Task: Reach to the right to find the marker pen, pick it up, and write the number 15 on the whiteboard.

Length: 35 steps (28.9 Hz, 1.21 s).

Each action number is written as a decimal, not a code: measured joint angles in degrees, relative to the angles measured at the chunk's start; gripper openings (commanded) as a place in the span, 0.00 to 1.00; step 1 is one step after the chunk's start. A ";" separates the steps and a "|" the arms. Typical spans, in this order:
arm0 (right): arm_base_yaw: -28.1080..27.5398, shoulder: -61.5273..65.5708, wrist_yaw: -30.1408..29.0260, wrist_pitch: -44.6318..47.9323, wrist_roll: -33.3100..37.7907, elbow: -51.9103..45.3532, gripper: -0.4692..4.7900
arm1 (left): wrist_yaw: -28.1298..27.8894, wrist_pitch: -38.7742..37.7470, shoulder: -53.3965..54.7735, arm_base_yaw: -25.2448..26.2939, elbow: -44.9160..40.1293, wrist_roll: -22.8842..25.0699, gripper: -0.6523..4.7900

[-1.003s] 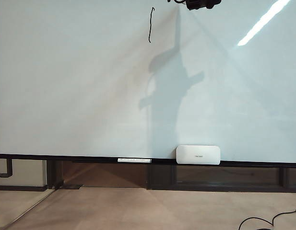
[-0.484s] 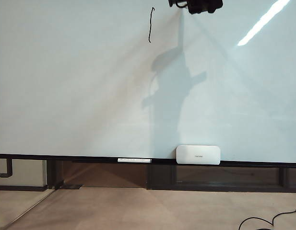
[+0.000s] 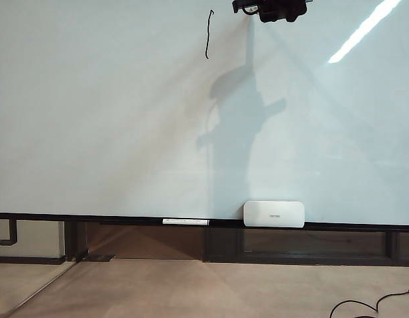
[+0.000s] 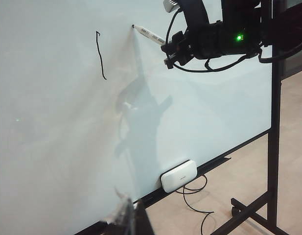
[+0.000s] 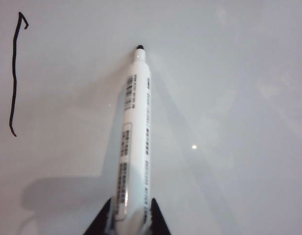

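High up, the marker pen (image 5: 133, 147) is pinched between the jaws of the right gripper (image 5: 127, 218), its black tip set against the whiteboard (image 3: 91, 132) just beside a single tall black stroke (image 3: 207, 34), the 1. A white eraser (image 3: 273, 213) and a thin white pen (image 3: 185, 221) are seen on the tray rail. Of the left gripper (image 4: 128, 220) only a blurred edge is seen; its jaws cannot be judged.

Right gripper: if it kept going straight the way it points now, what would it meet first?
The whiteboard. The right gripper is shut on the marker pen, whose black tip leads and sits at or nearly on the bare board, to the right of the drawn 1. Whether it already touches is unclear.
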 measured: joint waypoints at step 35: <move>-0.02 2.58 -6.67 2.47 0.00 0.13 0.09 | -0.24 1.46 -0.11 0.00 0.74 0.00 0.11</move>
